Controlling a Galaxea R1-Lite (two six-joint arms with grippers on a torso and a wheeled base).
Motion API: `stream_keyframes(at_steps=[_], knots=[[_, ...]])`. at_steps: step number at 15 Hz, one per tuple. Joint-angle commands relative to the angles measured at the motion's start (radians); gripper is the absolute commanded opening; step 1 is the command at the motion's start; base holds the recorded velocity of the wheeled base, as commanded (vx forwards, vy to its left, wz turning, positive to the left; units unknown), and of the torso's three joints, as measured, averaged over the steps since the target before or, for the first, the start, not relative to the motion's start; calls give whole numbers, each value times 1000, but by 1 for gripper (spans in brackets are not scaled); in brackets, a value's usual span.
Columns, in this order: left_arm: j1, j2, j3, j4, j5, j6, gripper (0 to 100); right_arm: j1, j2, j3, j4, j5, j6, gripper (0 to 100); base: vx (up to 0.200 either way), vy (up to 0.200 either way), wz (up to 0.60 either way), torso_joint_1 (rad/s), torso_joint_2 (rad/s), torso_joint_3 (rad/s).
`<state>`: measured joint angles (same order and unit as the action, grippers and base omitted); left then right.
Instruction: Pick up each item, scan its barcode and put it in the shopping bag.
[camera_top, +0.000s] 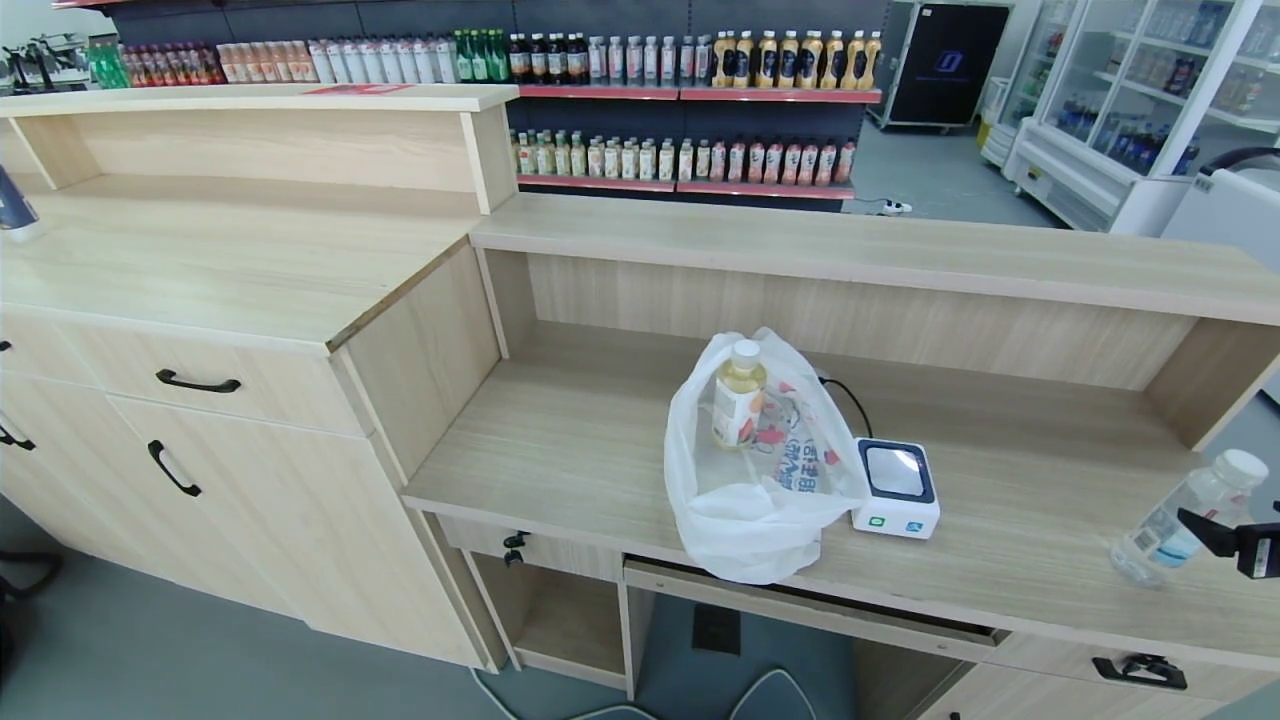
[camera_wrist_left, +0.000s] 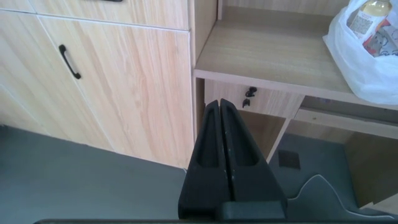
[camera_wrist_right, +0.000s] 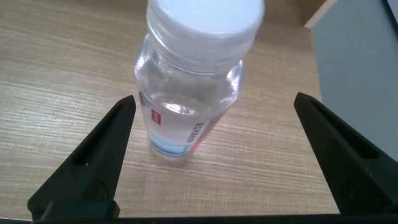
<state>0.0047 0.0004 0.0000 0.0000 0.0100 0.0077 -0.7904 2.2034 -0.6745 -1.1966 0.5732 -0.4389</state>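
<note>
Water bottle (camera_wrist_right: 186, 81) stands between the spread fingers of the right gripper (camera_wrist_right: 214, 102), well right of the scanner (camera_top: 897, 487). The bag (camera_top: 740, 510) against the scanner's left side holds one yellow drink bottle (camera_top: 738, 400). The left gripper (camera_wrist_left: 219, 106) is closed and empty.

Red print on shopping bag (camera_top: 750, 520), labels on water bottle (camera_wrist_right: 186, 93) and yellow-drink bottle (camera_top: 738, 405): none legible

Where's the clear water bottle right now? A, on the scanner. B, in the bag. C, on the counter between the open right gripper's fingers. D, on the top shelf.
C: the bottle sits on the counter, the right gripper open around it, not touching.
</note>
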Motion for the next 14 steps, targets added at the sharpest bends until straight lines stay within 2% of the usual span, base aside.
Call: stream_keyframes(at_steps=[1,14], knots=[[0,0,0,0,1,0,0,11,27,1,-9,-3,-3,100,0,0,0,0,0,0],[0,0,0,0,1,0,0,83,108,-65,-34,-6,-9,100,0,0,0,0,0,0]])
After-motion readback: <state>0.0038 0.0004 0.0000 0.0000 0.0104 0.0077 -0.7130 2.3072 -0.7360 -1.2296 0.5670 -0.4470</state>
